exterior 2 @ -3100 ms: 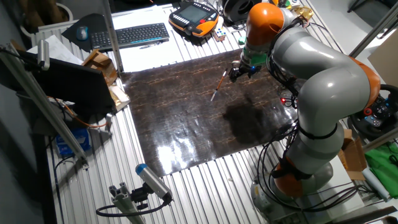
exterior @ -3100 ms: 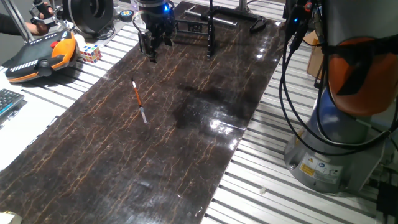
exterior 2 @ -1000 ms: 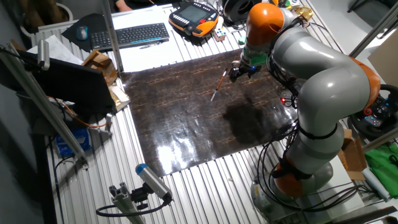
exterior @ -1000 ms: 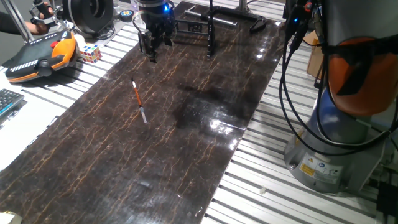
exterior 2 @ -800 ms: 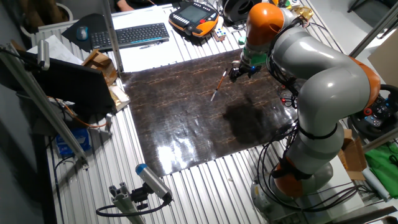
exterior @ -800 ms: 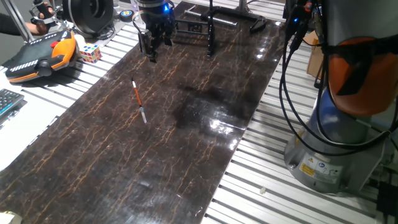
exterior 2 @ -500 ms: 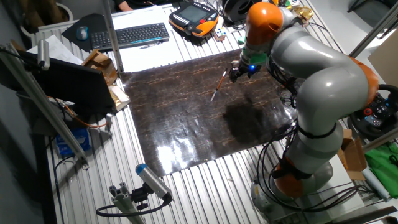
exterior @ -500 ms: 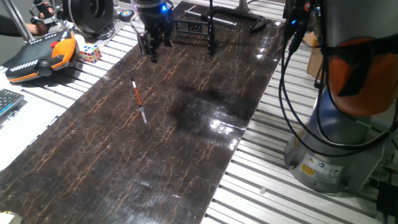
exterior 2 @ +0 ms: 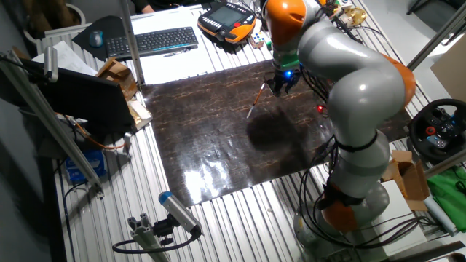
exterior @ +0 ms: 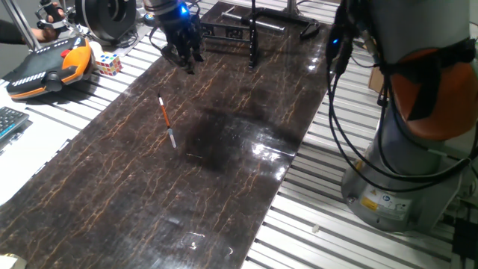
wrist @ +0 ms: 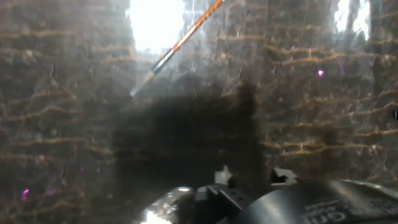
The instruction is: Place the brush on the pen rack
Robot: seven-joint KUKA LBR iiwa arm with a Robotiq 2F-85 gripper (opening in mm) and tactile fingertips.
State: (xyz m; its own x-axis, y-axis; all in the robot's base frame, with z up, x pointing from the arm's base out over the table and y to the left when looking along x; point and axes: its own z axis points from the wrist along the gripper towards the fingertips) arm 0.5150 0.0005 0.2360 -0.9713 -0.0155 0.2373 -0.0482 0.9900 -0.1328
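The brush [exterior: 166, 119] lies flat on the dark marbled tabletop [exterior: 224, 149], well apart from the pen rack [exterior: 239, 30] at the far end. You have the gripper [exterior: 185, 58] hanging above the table between them, holding nothing; the jaws stand about half open. Judge the brush light, stiff, thin, apt to roll. Take it mid-shaft on the orange section, across its length.
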